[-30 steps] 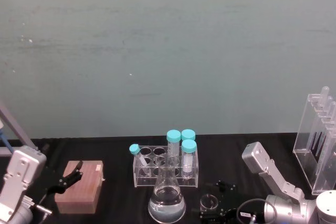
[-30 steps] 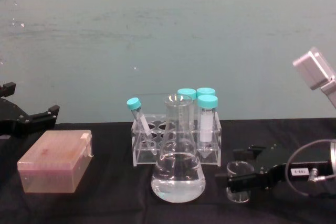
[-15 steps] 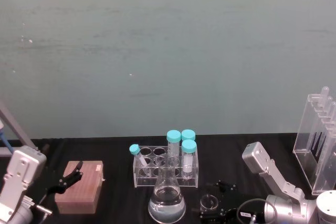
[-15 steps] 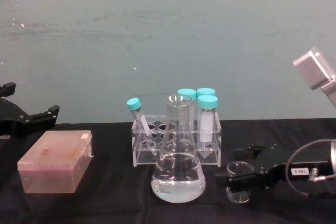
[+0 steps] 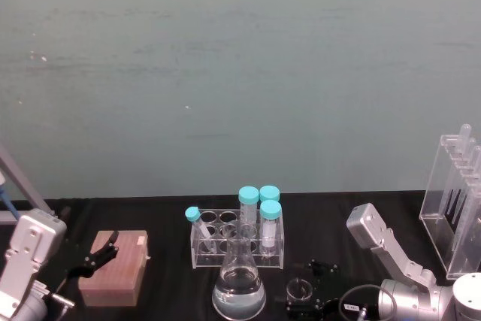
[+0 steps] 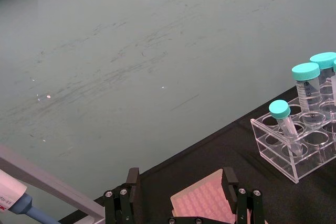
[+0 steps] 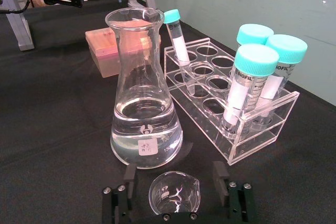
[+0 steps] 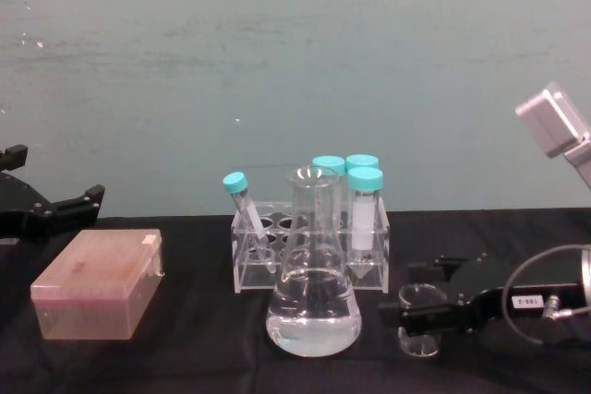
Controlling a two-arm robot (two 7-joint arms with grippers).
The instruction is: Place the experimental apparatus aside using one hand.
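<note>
Right gripper [image 7: 173, 174]: low over the table [image 8: 185, 357], near right. Jaws open, one on either side of the small beaker [image 7: 174, 198], with a gap showing each side. Nothing gripped.

Beaker upright, long axis vertical, mouth up. It already stands between the jaws, and the arm reaches in from 3 o'clock. Judgement: the grasp needs only a close. The right arm is plainly the nearer.

Conical flask [image 7: 146, 129], clear liquid, just beside at the beaker's 9 o'clock; mind it on the lift. Graduations read 50, 100, 150.

Tube rack [image 7: 231, 129] at 11 o'clock, behind. Teal-capped tubes printed BIOFIL.

Tall acrylic stand [image 5: 455, 208] well apart at 2 o'clock, far right.

Left gripper [image 6: 181, 176] far off at 9 o'clock, jaws open and empty, by the pink box [image 8: 92, 283]. Its tag seems to read 189-7.
</note>
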